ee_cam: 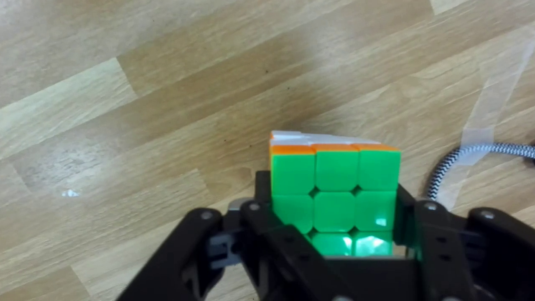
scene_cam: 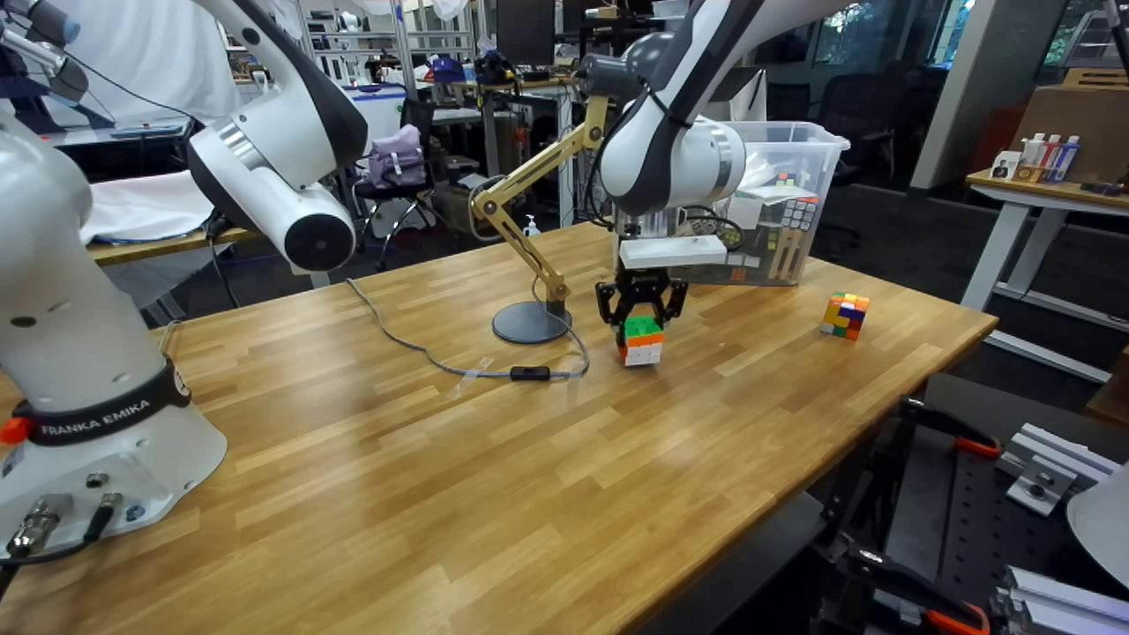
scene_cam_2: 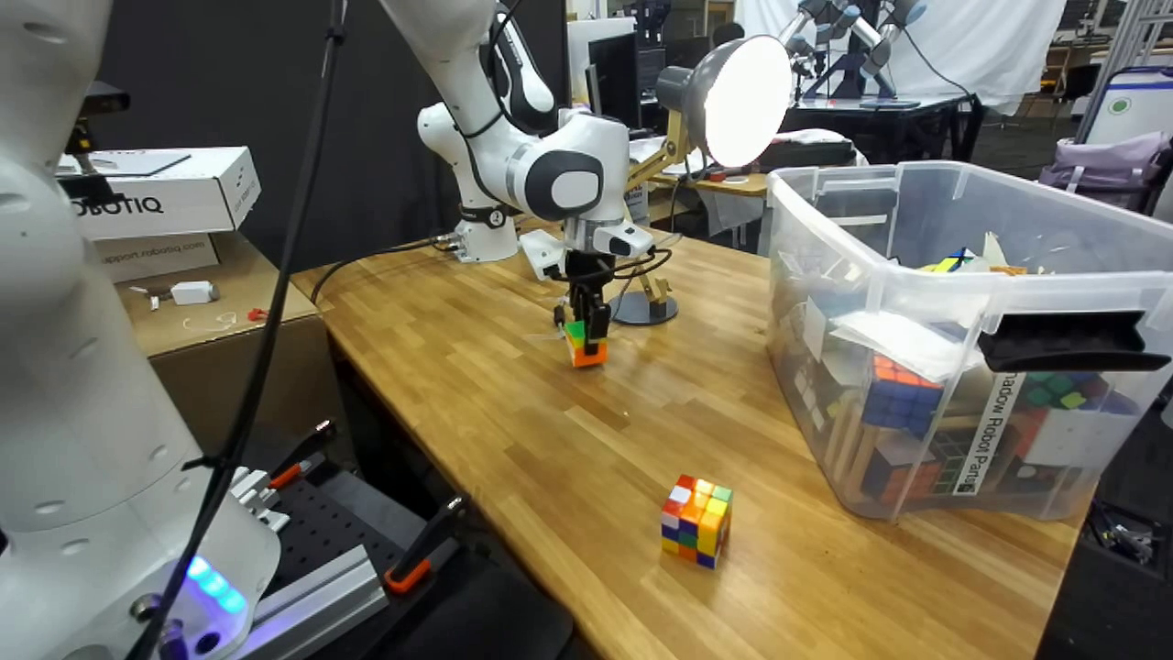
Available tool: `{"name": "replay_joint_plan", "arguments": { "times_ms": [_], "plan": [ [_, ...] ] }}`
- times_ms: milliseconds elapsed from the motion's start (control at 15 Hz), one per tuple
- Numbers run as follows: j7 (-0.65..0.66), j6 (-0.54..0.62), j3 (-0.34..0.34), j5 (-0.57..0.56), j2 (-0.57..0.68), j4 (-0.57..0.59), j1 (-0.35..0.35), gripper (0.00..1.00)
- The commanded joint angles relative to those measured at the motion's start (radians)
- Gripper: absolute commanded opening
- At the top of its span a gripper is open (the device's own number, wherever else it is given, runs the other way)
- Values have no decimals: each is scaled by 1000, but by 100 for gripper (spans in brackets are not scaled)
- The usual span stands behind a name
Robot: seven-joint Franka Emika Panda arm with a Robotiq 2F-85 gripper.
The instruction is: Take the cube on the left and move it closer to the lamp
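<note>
We had the gripper (ee_cam: 333, 205) pinching the cube (scene_cam: 642, 342), its fingers (ee_cam: 262, 188) pressed against two opposite sides with the green face up between them. The cube was low at the table (scene_cam: 397, 494), near the lamp (scene_cam: 525, 249) and just off the bend of its cord (ee_cam: 512, 149); whether its underside touched the wood, we could not tell. That cord was our chief worry. In an exterior view the bend lay between the cube and the lamp's round base (scene_cam: 522, 328), so a low slide that way would likely shove it along, loosen the tape (ee_cam: 478, 136) pinning it, or leave the cube tilted on the braid once let go. A clear lift seemed safer to us. We also feared for the lamp itself: in both exterior views the robot's arm (scene_cam: 670, 163) crossed in front of part of it, clearance hard to judge, and a careless approach might knock it over. In the wrist view the lower white rows looked slightly askew to the top layer, though we were unsure; if the layers were loose, squeezing harder could twist the cube and let it slip. Fingers opened too wide by the base might bump it, too.
</note>
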Motion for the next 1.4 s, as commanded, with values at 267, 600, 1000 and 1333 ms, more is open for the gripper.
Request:
{"name": "replay_joint_plan", "arguments": {
  "times_ms": [267,600,1000,1333],
  "plan": [
    [-66,-15,25,22,30,15,-34,93],
    [-43,-1,8,9,29,5,-11,98],
    [-77,26,27,14,-46,-81,-9,100],
    [-160,62,64,20,-202,-212,-15,100]
  ]
}}
